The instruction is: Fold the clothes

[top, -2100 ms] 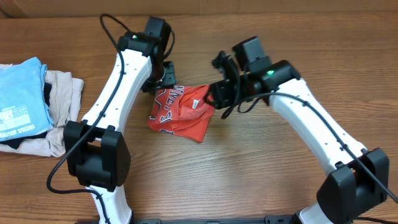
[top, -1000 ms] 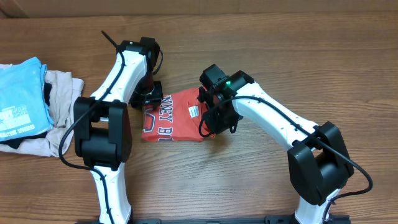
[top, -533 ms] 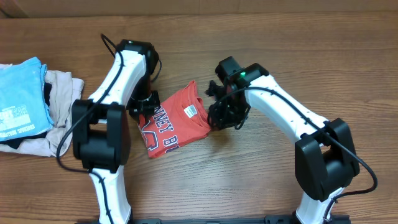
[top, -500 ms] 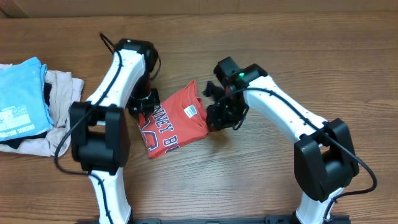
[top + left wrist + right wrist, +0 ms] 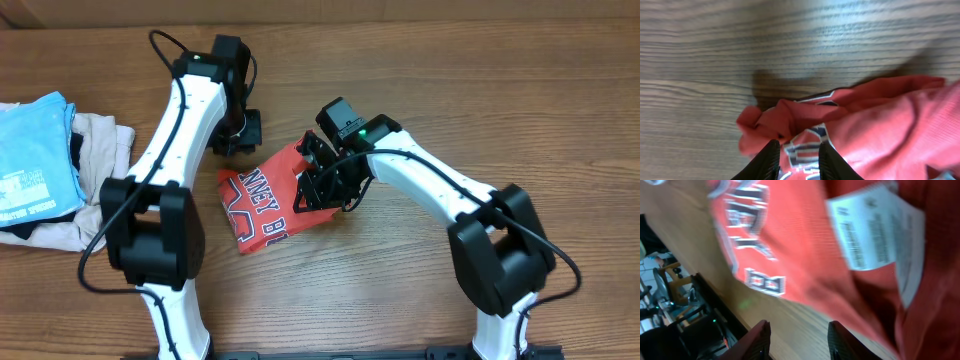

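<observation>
Mid-table, coral T-shirt (image 5: 262, 205) (lettering up), left pincer (image 5: 798, 146) withdrawn.

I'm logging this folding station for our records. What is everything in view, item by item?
T-shirt: 1, coral red with white and dark lettering, bunched at the middle of the table.
Label: 1, white, on the T-shirt.
Blue shirt: 1, light blue with print, at the table's left edge, lying on the beige garment.
Beige garment: 1, beige, at the left edge, under and beside the blue shirt.
Table: 1, brown wood, under everything.
Left arm: 1, white and black, left of the T-shirt.
Right arm: 1, white and black, right of the T-shirt.
Left fingers: 2, black, open, above the T-shirt's edge.
Right fingers: 2, black, open, over the T-shirt.
</observation>
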Controlling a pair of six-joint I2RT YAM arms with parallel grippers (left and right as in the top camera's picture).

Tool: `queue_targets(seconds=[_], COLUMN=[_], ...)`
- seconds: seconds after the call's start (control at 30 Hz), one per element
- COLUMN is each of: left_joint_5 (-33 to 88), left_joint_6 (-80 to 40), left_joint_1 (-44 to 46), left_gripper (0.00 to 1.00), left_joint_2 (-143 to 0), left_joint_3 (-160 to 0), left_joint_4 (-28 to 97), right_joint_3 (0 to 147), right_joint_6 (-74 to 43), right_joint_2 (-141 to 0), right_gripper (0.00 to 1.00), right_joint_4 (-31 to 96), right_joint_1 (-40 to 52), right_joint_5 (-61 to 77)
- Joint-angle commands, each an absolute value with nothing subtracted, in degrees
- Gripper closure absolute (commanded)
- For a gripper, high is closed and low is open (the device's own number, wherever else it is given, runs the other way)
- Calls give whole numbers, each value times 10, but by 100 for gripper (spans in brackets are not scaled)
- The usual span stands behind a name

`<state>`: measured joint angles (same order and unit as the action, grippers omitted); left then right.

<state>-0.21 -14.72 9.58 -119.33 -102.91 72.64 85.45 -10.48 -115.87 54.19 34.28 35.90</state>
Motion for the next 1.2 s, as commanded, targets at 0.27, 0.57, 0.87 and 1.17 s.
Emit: queue_targets(seconds=[0.27, 0.57, 0.87, 1.17], left_joint_5=[-28, 60, 69, 133], left_joint_6=[-119, -189, -189, -102], left_joint_1=[86, 77, 68, 13], left_gripper=[79, 96, 96, 64], left_joint_2=[-1354, -1356, -1332, -1180], left_joint_3=[-1033, -1032, -1036, -1071], left_joint_4=[776, 854, 837, 777], right_joint_3=[857, 855, 862, 921], right_joint_6=[-150, -141, -60, -50], right_joint_2=[-1197, -1205, -1205, -1130], right_gripper=[56, 56, 52, 48], right_joint_4=[557, 528, 499, 632], right_joint_1=[339, 291, 211, 160], right_joint_5=[206, 138, 66, 432])
